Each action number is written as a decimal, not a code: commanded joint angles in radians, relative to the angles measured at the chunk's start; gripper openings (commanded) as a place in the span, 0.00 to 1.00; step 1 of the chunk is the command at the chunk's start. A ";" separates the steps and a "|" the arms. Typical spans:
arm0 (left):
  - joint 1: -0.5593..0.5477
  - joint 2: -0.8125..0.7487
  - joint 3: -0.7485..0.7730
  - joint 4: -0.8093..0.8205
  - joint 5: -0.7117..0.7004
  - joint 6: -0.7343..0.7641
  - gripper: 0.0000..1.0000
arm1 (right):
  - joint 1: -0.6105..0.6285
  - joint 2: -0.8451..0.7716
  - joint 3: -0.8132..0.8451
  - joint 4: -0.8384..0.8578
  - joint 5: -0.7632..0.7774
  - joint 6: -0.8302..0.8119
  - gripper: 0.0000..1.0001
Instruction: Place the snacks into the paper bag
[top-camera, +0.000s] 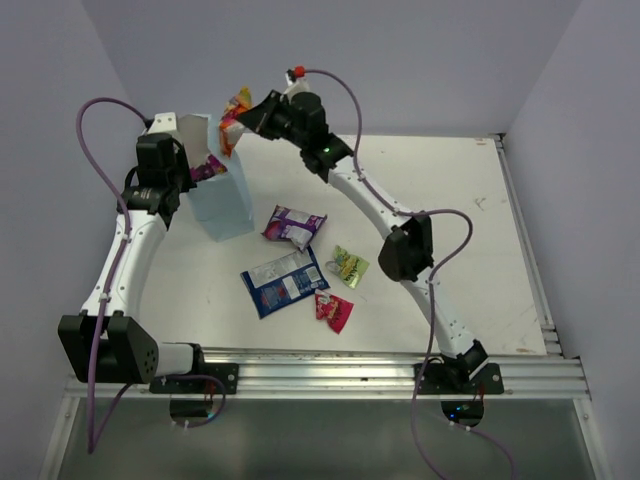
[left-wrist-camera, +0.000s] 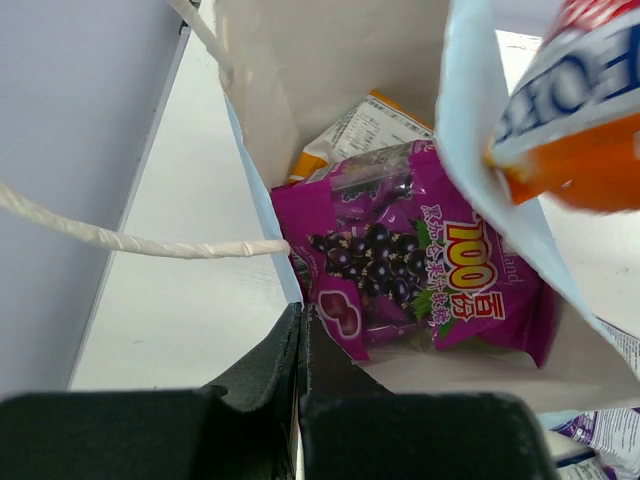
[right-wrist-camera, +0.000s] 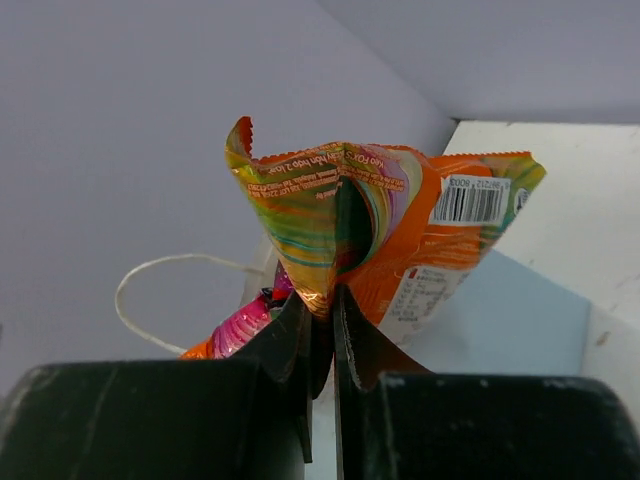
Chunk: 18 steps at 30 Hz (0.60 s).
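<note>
The pale blue paper bag (top-camera: 222, 200) stands open at the back left. My left gripper (top-camera: 197, 168) is shut on its rim (left-wrist-camera: 262, 205); the jaws pinch the thin wall. Inside the bag lie a purple packet (left-wrist-camera: 420, 260) and a large orange packet (left-wrist-camera: 365, 125) beneath it. My right gripper (top-camera: 250, 120) is shut on the orange-and-white packet (right-wrist-camera: 400, 220) and holds it above the bag's mouth; it also shows in the left wrist view (left-wrist-camera: 570, 110). A purple packet (top-camera: 293, 226), a blue-and-white packet (top-camera: 285, 281), a small green-yellow packet (top-camera: 349, 265) and a small red packet (top-camera: 334, 311) lie on the table.
The bag's white string handles (left-wrist-camera: 130, 240) hang loose beside its rim. Purple-grey walls stand close behind and left of the bag. The white table (top-camera: 450, 220) ends at a metal rail (top-camera: 330, 370) at the near edge.
</note>
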 joint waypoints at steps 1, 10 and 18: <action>-0.004 -0.020 0.003 0.009 0.029 -0.018 0.00 | 0.075 -0.043 -0.006 0.310 -0.046 0.111 0.00; -0.007 -0.018 -0.010 0.020 0.054 -0.032 0.00 | 0.113 -0.117 0.047 0.305 -0.005 -0.010 0.00; -0.011 -0.027 -0.013 0.021 0.058 -0.034 0.00 | 0.125 -0.116 -0.023 0.247 -0.032 0.013 0.00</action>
